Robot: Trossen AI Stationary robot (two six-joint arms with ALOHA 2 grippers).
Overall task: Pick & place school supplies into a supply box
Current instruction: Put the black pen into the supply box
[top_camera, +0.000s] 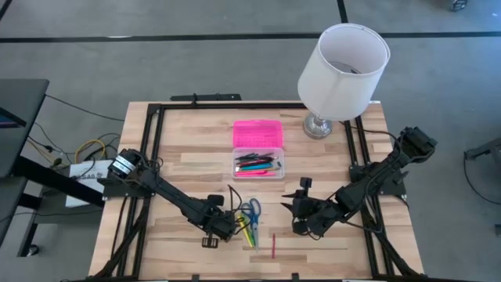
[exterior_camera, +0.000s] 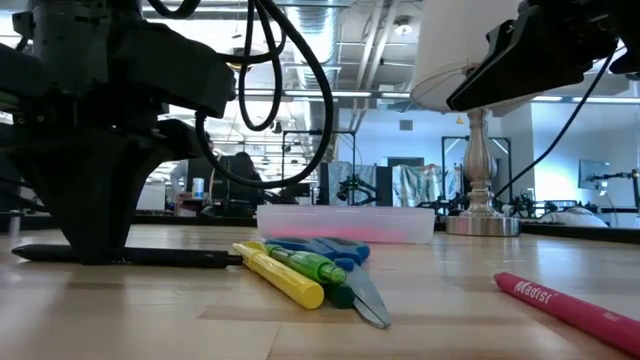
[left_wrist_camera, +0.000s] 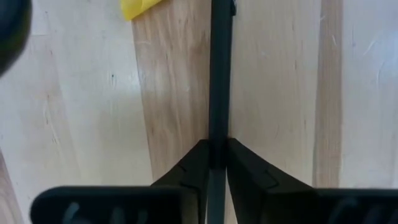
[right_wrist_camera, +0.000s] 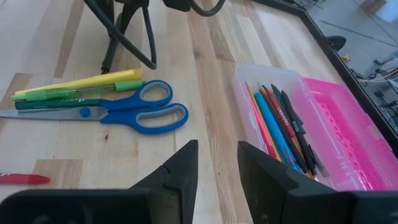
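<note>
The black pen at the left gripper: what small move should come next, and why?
Probably lift it straight up. The left gripper has its fingers closed on the black pen, which lies flat on the table, and the supply box stands open farther back. The right gripper waits open.

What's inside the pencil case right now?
The pencil case holds several pens and pencils: orange, red, blue and black ones lying side by side. Anything beneath them is covered, so an exact count is unclear.

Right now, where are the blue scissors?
In the high view, the blue scissors lie on the table's near middle, between the two grippers, beside the yellow and green markers, below the supply box.
</note>
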